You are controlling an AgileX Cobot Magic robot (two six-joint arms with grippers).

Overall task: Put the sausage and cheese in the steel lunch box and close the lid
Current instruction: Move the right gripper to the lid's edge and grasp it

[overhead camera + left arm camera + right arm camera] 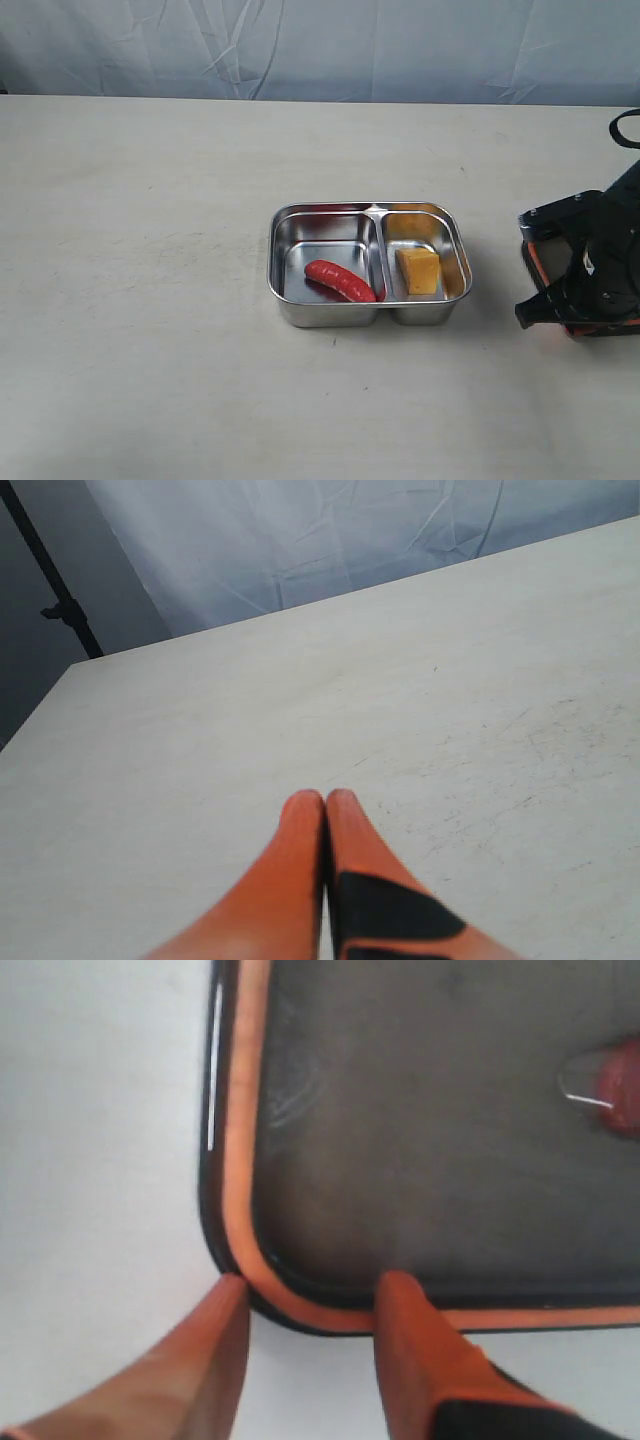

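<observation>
Box (272, 262) sits mid-table (150, 300), with wide bare room to its left and front. Sausage (340, 280) lies in its left compartment, cheese (419, 270) in its right. Right of the box, the lid (420, 1110) lies seal-up under the low-crouched right arm. The right gripper (315, 1282) is half spread astride the lid's corner rim, one tip outside and one inside. Left gripper (325, 802) is pressed together, empty and angled down over bare table.
</observation>
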